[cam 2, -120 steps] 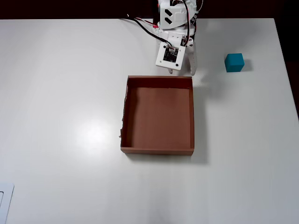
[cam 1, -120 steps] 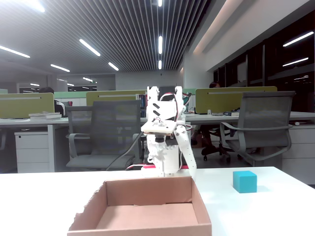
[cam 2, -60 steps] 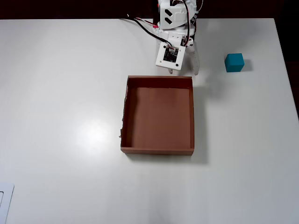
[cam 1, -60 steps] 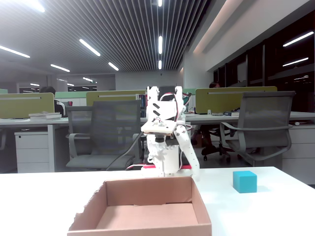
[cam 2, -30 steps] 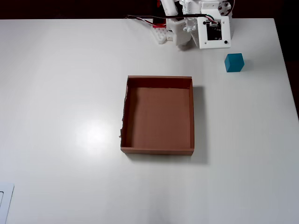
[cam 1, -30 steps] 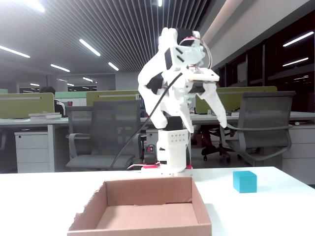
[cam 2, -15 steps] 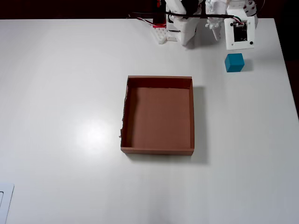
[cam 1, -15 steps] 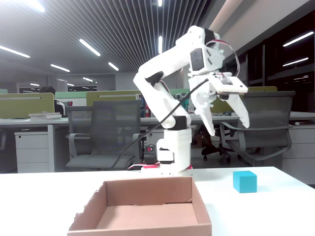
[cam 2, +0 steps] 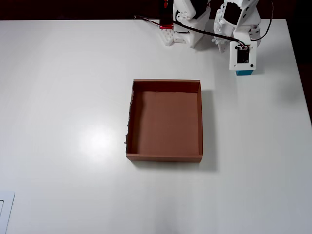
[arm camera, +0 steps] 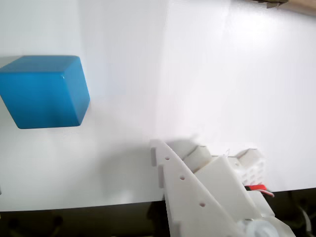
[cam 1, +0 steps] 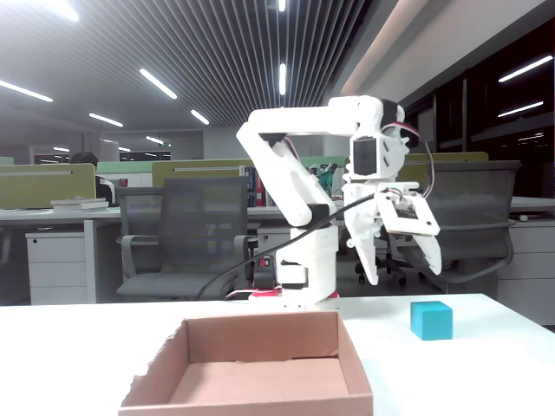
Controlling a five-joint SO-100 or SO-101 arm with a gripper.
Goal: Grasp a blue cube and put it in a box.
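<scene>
Your gripper (cam 1: 406,269) hung spread above the blue cube (cam 1: 431,320); you needed to descend squarely; box (cam 2: 165,156) at 8 o'clock.

A white table (cam 2: 73,146) is carrying the box (cam 2: 165,157) near its middle, the blue cube (cam 1: 431,320) beyond the box's far right corner, and the arm's base (cam 2: 168,36) behind the box.

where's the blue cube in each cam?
Wrist view: cube at left edge, on the bare table.
Fixed view: cube low right, below the open gripper.
Overhead view: top right, mostly hidden under the gripper; only a blue sliver shows.
Shared landmark: the box; in the wrist view, only its corner.
</scene>
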